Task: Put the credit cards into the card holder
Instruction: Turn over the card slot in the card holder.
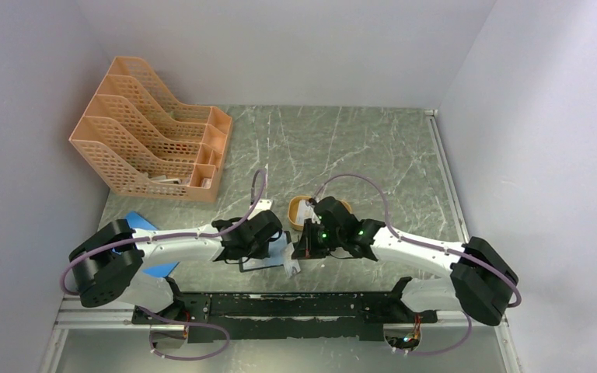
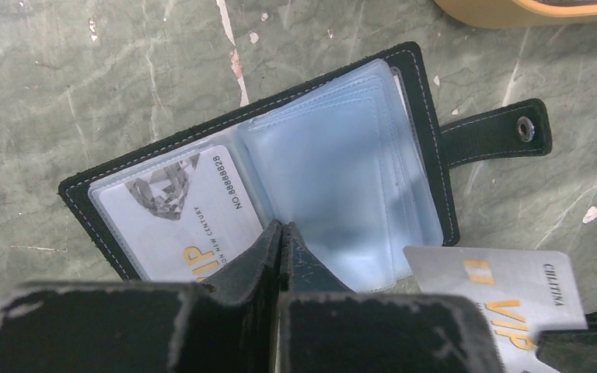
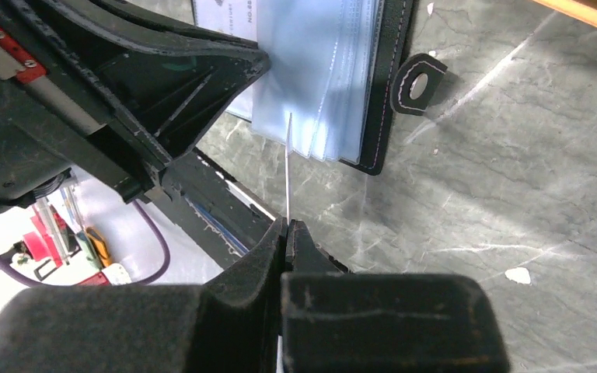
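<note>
Pinches a credit card (image 3: 288, 179) edge-on in the tightly closed right gripper (image 3: 286, 230), long axis aimed straight ahead at the clear pockets (image 3: 319, 70) of the open card holder (image 3: 392, 85) lying just beyond, with the left gripper (image 2: 281, 233) closed over its middle.

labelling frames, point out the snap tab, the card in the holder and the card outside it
snap tab (image 2: 494, 132), left wrist view, middle of the strap
card in the holder (image 2: 175, 217), left wrist view, its printed face
card outside the holder (image 2: 513, 284), left wrist view, its silver face
</note>
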